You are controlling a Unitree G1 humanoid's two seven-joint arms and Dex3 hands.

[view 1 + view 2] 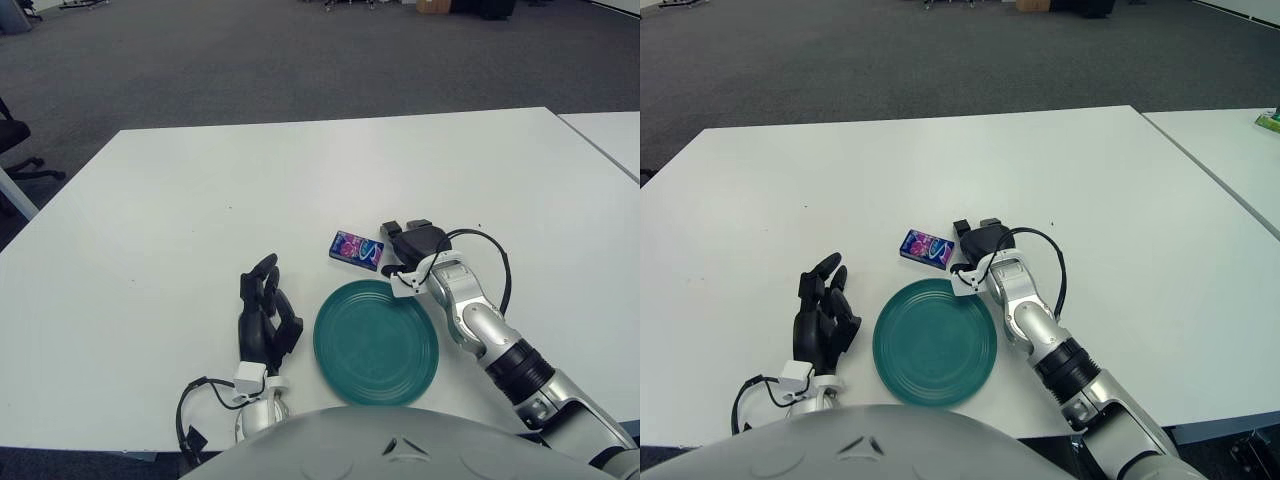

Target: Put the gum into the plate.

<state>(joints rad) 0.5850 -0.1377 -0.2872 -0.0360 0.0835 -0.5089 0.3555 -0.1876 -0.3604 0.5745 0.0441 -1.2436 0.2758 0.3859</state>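
Note:
A small blue and purple gum pack (356, 249) lies flat on the white table (200, 200), just beyond the far rim of the teal plate (375, 343). My right hand (408, 242) is right beside the pack on its right, fingers relaxed and holding nothing, apparently just short of touching it. The plate holds nothing. My left hand (265, 315) shows to the left of the plate, fingers extended and holding nothing. The pack also shows in the right eye view (927, 248).
A second white table (610, 140) stands to the right across a narrow gap. A black office chair (15, 150) is at the far left. Grey carpet floor lies beyond the table.

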